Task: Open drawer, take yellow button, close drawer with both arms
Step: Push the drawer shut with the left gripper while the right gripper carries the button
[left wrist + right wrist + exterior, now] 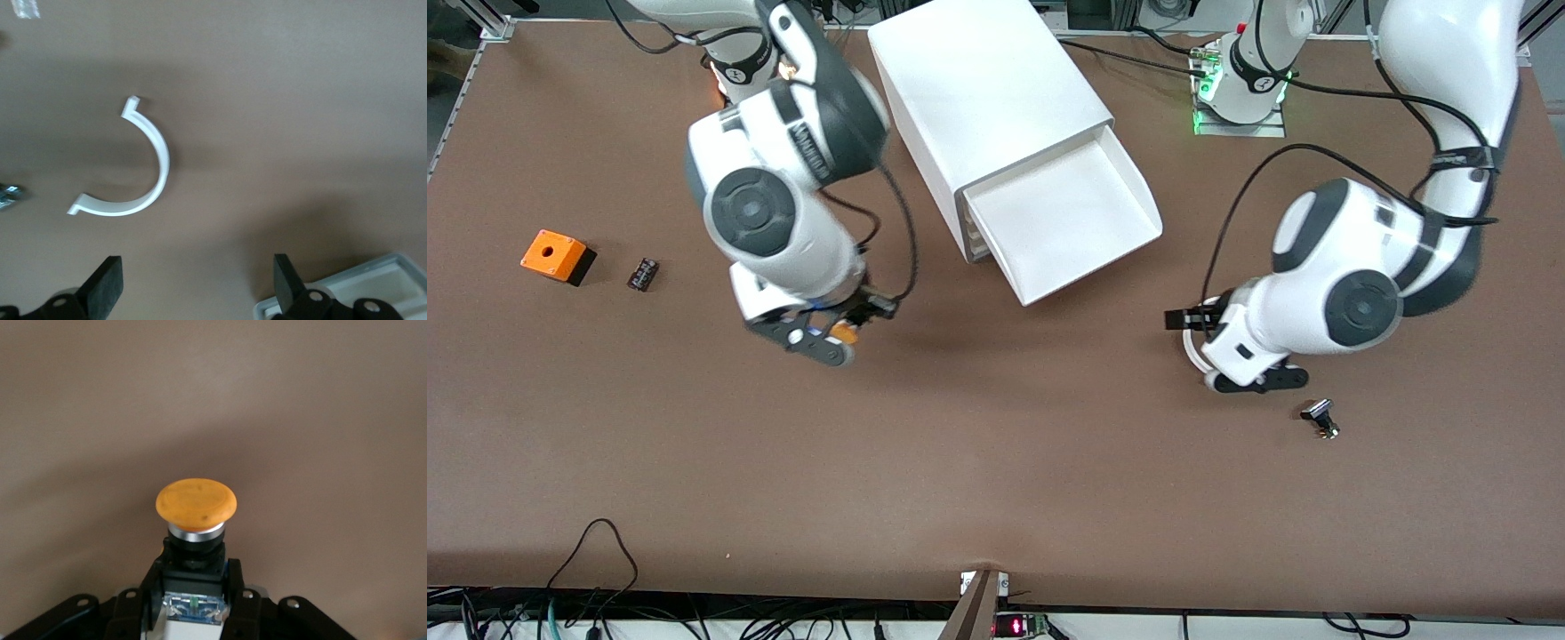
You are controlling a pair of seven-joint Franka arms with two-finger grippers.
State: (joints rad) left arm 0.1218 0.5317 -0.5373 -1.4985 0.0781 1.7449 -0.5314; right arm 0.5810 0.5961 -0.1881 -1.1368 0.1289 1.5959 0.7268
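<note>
Button [196, 501] with orange mushroom cap is gripped by the right hand [818, 342] over bare surface [996, 462], at eight o'clock from the pulled-out top drawer [1063, 218]. Left hand [197, 287] is held wide above a white curved clip [137, 167]. No legible writing is seen.

brown table [996, 498], black cables [596, 569] along its near edge

The white jointed right arm's black two-finger gripper [829, 342] hangs above the table, clamped on the orange button — the left arm's gripper [1258, 380], fingers [107, 283] spread, hovers high.
</note>
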